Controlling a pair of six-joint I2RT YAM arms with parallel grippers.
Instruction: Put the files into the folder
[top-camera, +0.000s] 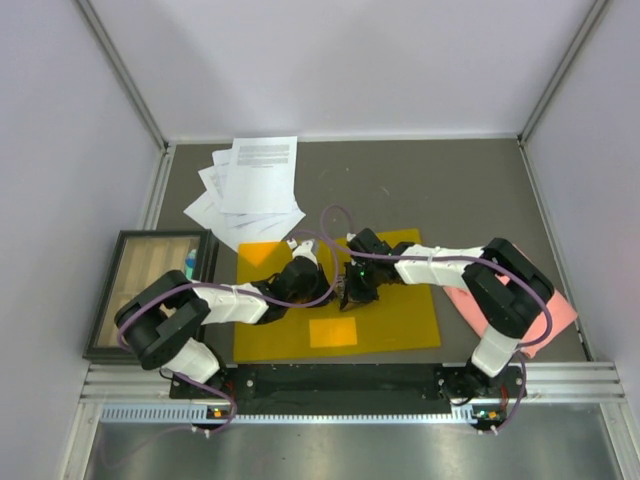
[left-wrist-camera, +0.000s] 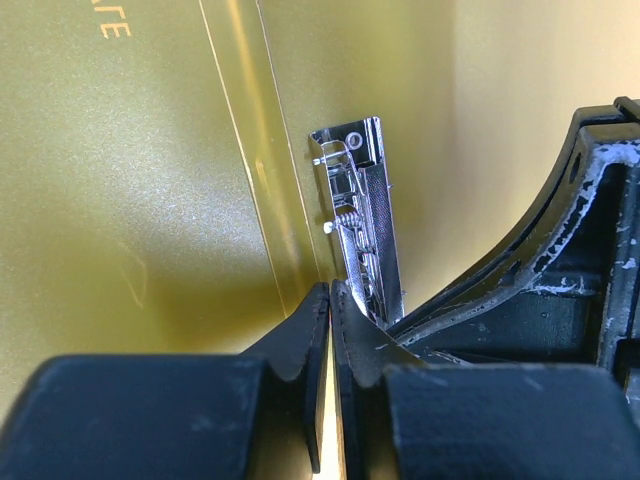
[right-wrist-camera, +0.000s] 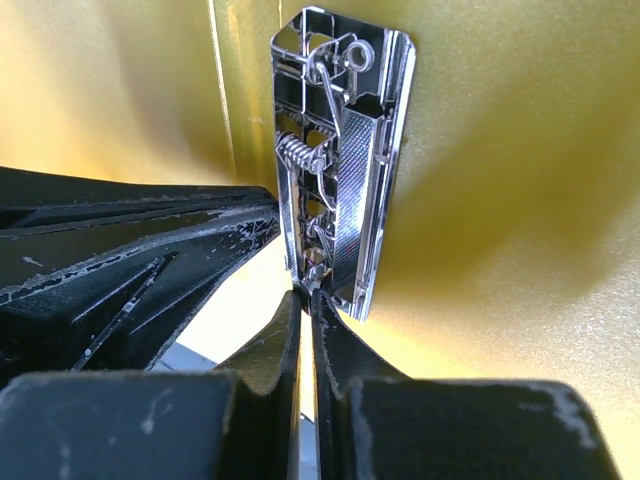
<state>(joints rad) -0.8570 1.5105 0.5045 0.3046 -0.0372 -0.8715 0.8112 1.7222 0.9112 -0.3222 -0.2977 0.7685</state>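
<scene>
Top external view: the folder (top-camera: 400, 330) was seen lying open and flat at the lower middle of the frame. The left gripper (top-camera: 322, 288) and the right gripper (top-camera: 350, 290) were found tip to tip over its spine. The files (top-camera: 255, 180) were seen fanned in a loose pile at the upper left, its lower edge just beside the folder's upper left corner. The left arm was therefore judged the nearer to them.

In both wrist views the metal clip (left-wrist-camera: 362, 215) was shown directly ahead of the claw, its long axis running up the frame in line with the fingers. The right claw was pressed together, its tips at the clip's lower end. The left claw was all but pressed together too; whether something thin was pinched there could not be made out.

The grey table (top-camera: 450, 190) was closed in by pale walls at left, top and right. A pink cloth (top-camera: 555, 315) was seen under the right arm.
</scene>
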